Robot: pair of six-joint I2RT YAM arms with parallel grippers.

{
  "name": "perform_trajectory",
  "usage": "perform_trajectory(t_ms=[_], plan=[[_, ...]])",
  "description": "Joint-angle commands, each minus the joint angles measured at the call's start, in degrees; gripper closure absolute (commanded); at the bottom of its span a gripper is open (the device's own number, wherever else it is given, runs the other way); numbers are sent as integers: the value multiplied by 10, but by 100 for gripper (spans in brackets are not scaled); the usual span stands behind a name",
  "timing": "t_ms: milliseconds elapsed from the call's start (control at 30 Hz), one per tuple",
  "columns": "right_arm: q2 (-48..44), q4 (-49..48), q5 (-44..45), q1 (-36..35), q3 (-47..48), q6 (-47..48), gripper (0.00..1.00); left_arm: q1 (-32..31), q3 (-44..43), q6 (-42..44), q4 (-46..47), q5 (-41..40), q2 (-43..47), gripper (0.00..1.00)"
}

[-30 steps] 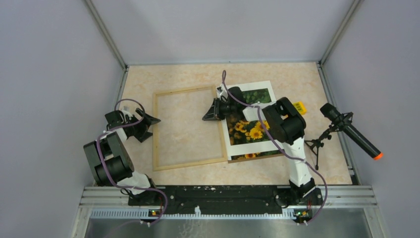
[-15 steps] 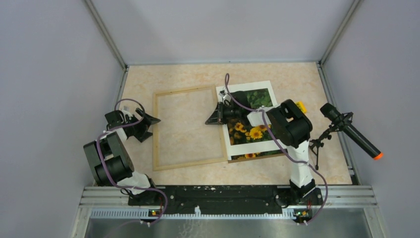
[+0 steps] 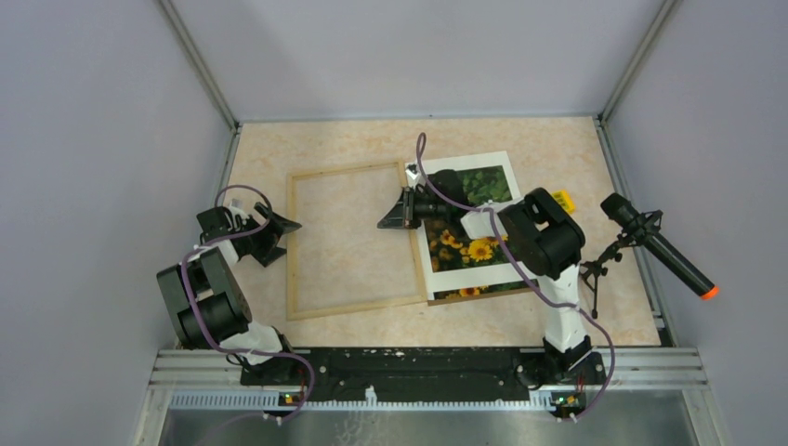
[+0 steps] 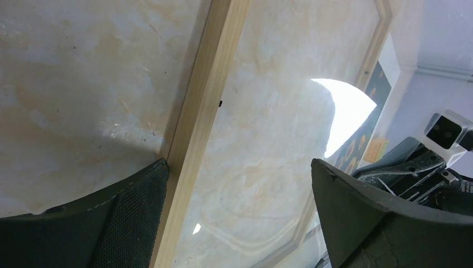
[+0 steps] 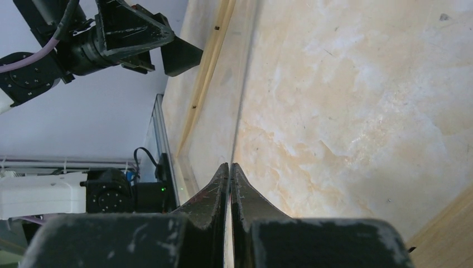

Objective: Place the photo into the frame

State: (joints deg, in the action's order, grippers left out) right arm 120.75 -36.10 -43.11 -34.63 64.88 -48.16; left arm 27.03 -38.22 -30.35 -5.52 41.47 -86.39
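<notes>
The light wooden frame (image 3: 292, 246) lies flat at the table's middle left. The sunflower photo (image 3: 474, 246) lies to its right under a white mat, on a brown board. My right gripper (image 3: 385, 220) reaches left over the frame's right rail. In the right wrist view the gripper (image 5: 230, 166) is shut on the edge of a thin clear sheet that runs across the frame (image 5: 215, 44). My left gripper (image 3: 280, 241) hovers at the frame's left rail. Seen in the left wrist view, it (image 4: 240, 167) is open and straddles the rail (image 4: 206, 95), holding nothing.
A black microphone (image 3: 655, 243) on a small tripod stands at the right edge of the table. A small yellow tag (image 3: 560, 199) lies beside the photo. Grey walls enclose the table on three sides, and a metal rail runs along the near edge.
The right gripper's jaws have closed from a narrow gap, and its wrist has shifted slightly over the frame's right rail. The left arm has not moved.
</notes>
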Motion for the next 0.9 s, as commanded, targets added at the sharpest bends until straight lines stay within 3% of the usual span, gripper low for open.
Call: perform_trajectory(t_ms=[0, 600, 867], plan=[[-39, -52, 1, -7, -3, 9, 100, -3, 2, -6, 2, 30, 20, 1], [0, -76, 9, -8, 22, -16, 100, -3, 3, -7, 3, 33, 14, 1], [-36, -119, -2, -7, -11, -41, 100, -3, 2, -8, 3, 34, 13, 1]])
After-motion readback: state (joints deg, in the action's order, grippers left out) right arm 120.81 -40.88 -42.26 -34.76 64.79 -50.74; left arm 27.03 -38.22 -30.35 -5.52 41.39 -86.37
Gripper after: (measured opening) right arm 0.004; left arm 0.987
